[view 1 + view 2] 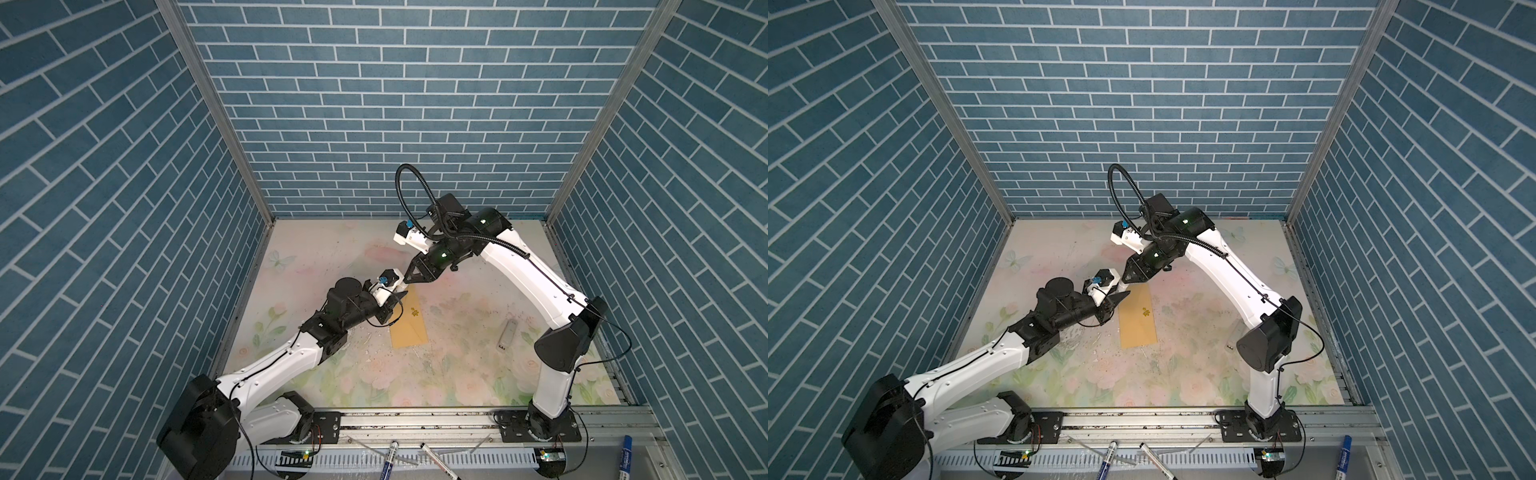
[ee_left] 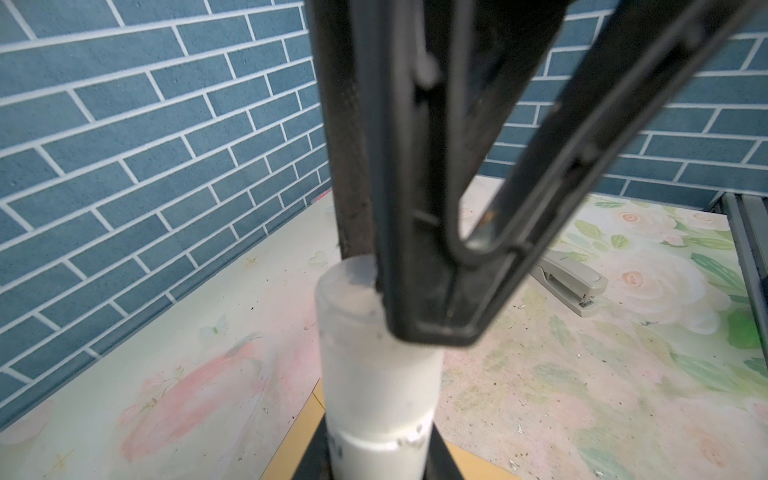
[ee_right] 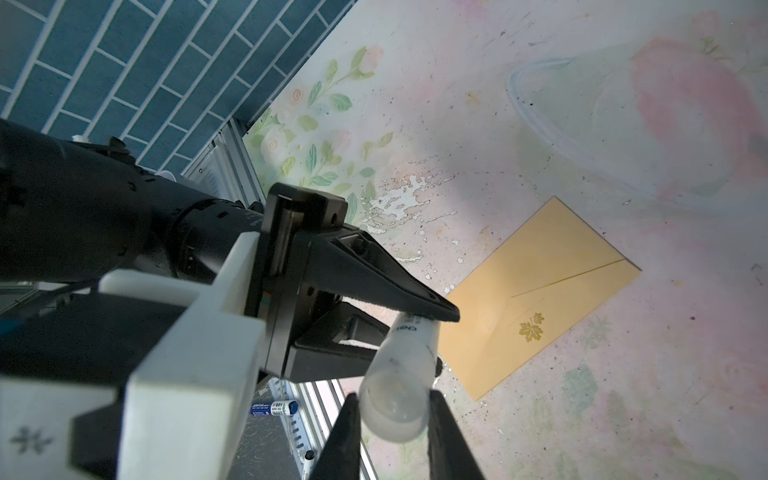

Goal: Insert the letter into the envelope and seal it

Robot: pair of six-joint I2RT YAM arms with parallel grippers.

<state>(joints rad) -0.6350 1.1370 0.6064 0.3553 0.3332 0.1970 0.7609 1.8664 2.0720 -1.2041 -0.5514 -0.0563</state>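
The envelope [image 1: 409,328] [image 1: 1138,320] lies flat on the flowered table, golden-tan, its pointed flap folded down, with a gold leaf emblem [image 3: 531,331]. The letter is out of view. Above the envelope's far end, both grippers hold one white glue stick [image 2: 380,374] [image 3: 401,374]. My left gripper [image 1: 402,294] [image 2: 380,461] is shut on its lower body. My right gripper [image 1: 405,285] [image 3: 395,399] is shut on the frosted cap end, coming from the opposite side. In both top views the glue stick is mostly hidden between the fingers.
A grey stapler [image 1: 508,333] [image 2: 573,282] lies on the table to the right of the envelope. White flecks of dried glue [image 3: 399,203] spot the table left of the envelope. Markers [image 1: 388,459] lie on the front rail. Blue brick walls enclose three sides.
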